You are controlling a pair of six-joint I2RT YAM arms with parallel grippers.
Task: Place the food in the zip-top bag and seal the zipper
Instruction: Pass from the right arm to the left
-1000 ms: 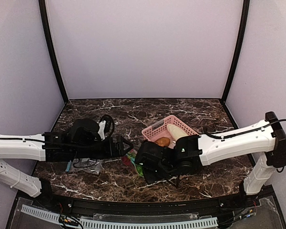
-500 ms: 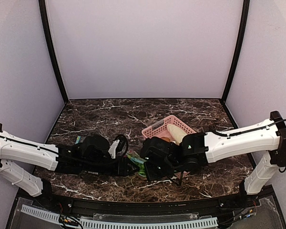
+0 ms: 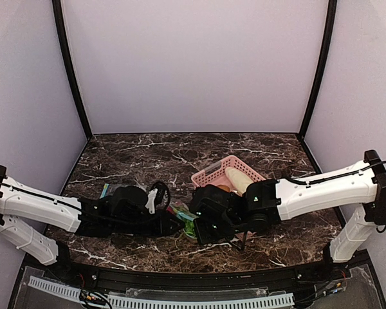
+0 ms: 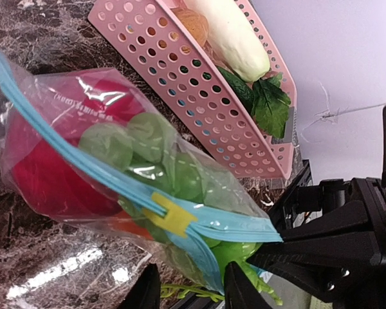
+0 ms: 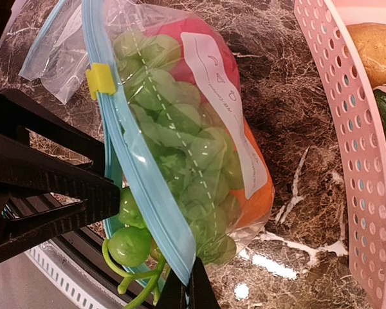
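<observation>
Two clear bags on the marble table (image 3: 270,151). Farthest left, a spare bag (image 5: 48,48), flat, toward the left edge.

Next, the left gripper (image 4: 192,283), low along the front edge, fingers (image 4: 148,290) standing a little apart with the blue zipper (image 5: 138,174) passing between them. Not yet pinching the strip, only straddling it.

Then the filled bag (image 5: 199,129), lying near the middle of the front edge between both grippers. Red fruit (image 4: 45,174) and orange fruit (image 5: 260,187) inside. Green grapes (image 4: 148,148) mostly inside, with one grape and some stem poking out at the near end. Yellow slider (image 4: 172,217) on the zipper, well short of that end, the two strips parted beyond it. White label (image 5: 222,109) on the bag's side.

Right gripper (image 5: 186,290) clamped tight on the zipper's near end.

Farthest right, a pink basket (image 4: 199,96), near the bag toward the back right, holding a pale long vegetable (image 4: 231,38), a potato (image 5: 373,51) and green leaves (image 4: 264,103).
</observation>
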